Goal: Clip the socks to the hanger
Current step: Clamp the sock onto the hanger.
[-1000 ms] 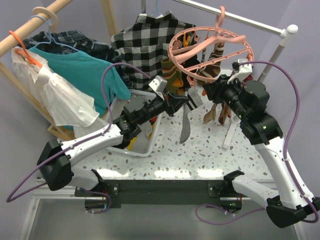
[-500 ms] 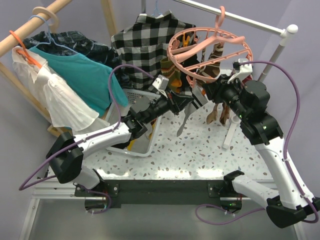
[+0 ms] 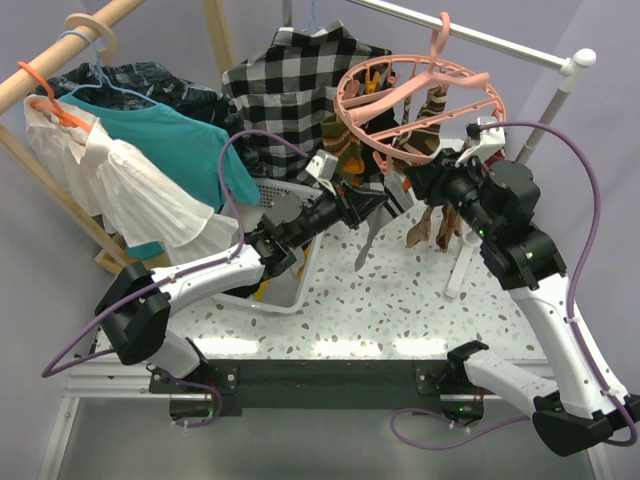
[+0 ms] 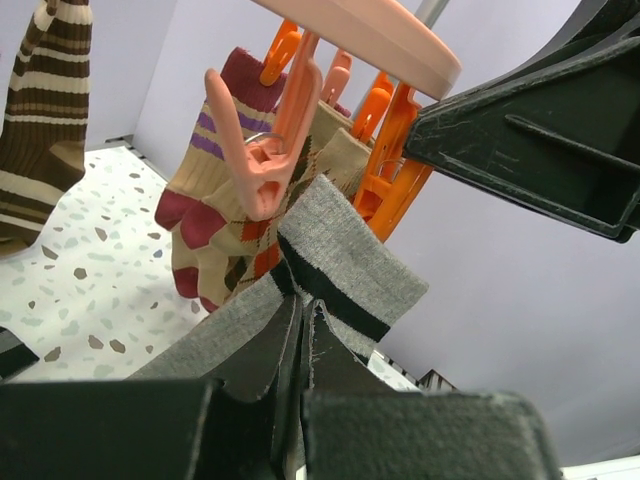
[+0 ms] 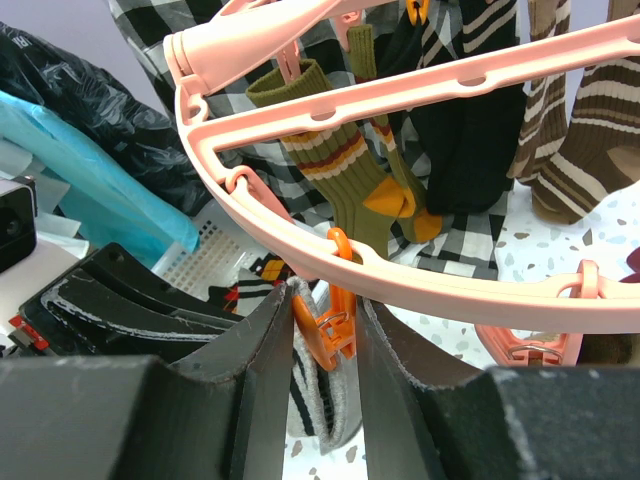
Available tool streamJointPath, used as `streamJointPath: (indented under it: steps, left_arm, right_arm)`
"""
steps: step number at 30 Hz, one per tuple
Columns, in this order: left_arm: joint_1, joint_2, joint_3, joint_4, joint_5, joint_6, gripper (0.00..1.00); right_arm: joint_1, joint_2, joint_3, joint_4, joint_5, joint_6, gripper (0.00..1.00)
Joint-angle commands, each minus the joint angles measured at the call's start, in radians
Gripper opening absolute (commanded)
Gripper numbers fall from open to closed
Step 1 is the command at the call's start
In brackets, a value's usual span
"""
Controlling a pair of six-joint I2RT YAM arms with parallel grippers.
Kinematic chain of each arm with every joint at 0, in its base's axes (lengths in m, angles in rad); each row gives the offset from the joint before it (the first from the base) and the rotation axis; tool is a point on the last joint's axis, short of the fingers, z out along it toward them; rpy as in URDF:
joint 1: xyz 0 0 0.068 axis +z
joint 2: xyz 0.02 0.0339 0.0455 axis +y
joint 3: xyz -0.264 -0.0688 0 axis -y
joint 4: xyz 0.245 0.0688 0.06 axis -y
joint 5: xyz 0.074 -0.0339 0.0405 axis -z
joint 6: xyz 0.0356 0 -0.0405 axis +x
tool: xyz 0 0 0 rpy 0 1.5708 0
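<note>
Left gripper clenches a grey sock, raised just beneath the pink hanger. Right gripper pinches an orange peg. Clipping step: next, the cuff likely needs feeding into that peg.

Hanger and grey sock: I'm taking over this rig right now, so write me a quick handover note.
Left gripper: shut on the grey sock, its end held up just under the hanger.
Right gripper: shut on an orange peg on the hanger's rim, apparently pinching it open.
Done: several socks already hang clipped, among them an olive striped sock.
Left: feed the grey sock into the orange peg, release the peg, then the sock.
</note>
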Motion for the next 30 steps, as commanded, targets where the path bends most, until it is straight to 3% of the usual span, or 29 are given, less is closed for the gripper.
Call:
streamJointPath:
  steps: [1, 30]
  left_arm:
    - [-0.001, 0.007, 0.005, 0.067, -0.018, -0.011, 0.00]
    - [-0.001, 0.075, 0.056, 0.265, 0.041, -0.076, 0.00]
  right_arm:
    - [-0.002, -0.012, 0.017, 0.063, -0.023, 0.009, 0.00]
    - [-0.001, -0.015, 0.007, 0.074, -0.069, 0.043, 0.00]
